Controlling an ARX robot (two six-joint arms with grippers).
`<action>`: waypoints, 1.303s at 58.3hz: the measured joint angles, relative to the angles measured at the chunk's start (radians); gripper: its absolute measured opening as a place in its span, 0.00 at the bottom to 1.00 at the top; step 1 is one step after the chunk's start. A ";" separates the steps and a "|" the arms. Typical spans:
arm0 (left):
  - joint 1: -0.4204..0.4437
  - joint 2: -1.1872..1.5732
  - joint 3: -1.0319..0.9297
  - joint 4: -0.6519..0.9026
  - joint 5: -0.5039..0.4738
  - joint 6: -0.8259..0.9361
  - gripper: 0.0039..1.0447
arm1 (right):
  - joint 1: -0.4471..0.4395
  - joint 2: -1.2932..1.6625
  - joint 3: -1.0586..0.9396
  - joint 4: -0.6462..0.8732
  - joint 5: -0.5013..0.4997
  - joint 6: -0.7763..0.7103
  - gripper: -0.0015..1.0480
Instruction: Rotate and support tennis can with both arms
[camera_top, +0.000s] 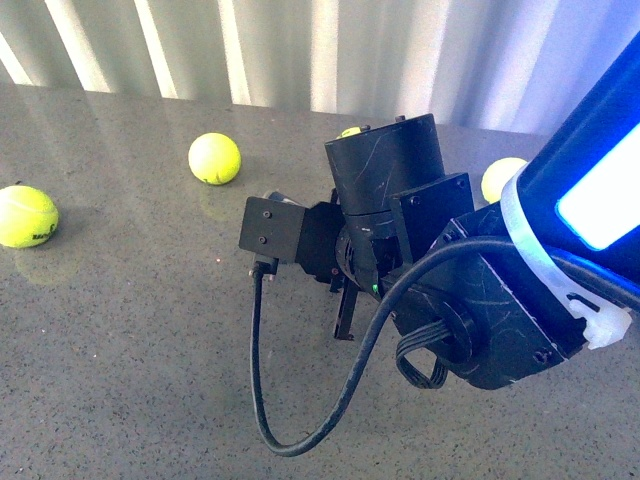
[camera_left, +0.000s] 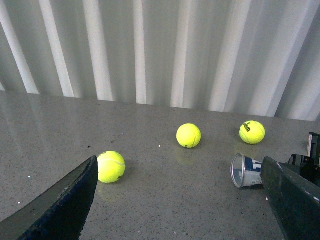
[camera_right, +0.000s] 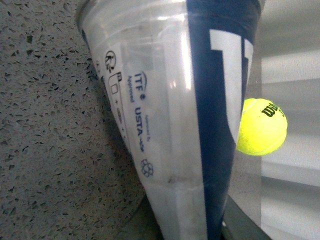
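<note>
The tennis can (camera_left: 245, 170), a clear tube with a blue-and-white label, lies on its side on the grey table, its open rim facing the left wrist camera. My left gripper (camera_left: 179, 170) is open, low over the table. Its one finger (camera_left: 292, 200) covers part of the can, and its other finger (camera_left: 60, 205) is far to the side. In the right wrist view the tennis can (camera_right: 170, 125) fills the frame, with my right gripper (camera_right: 187, 227) shut on it. In the front view the black right arm (camera_top: 440, 280) hides the can.
Yellow tennis balls lie loose on the table: one (camera_left: 111, 166) near the left finger, two (camera_left: 188, 135) (camera_left: 252, 132) further back. The front view shows balls (camera_top: 215, 158) (camera_top: 25, 216) to the left. A pale corrugated wall (camera_left: 150, 50) stands behind the table. A black cable (camera_top: 260, 390) loops below the arm.
</note>
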 joint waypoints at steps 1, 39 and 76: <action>0.000 0.000 0.000 0.000 0.000 0.000 0.94 | 0.000 0.001 0.000 0.000 -0.002 0.001 0.18; 0.000 0.000 0.000 0.000 0.000 0.000 0.94 | -0.002 -0.040 -0.055 0.000 -0.008 0.022 0.93; 0.000 0.000 0.000 0.000 0.000 0.000 0.94 | -0.113 -0.441 -0.426 0.011 0.044 0.307 0.93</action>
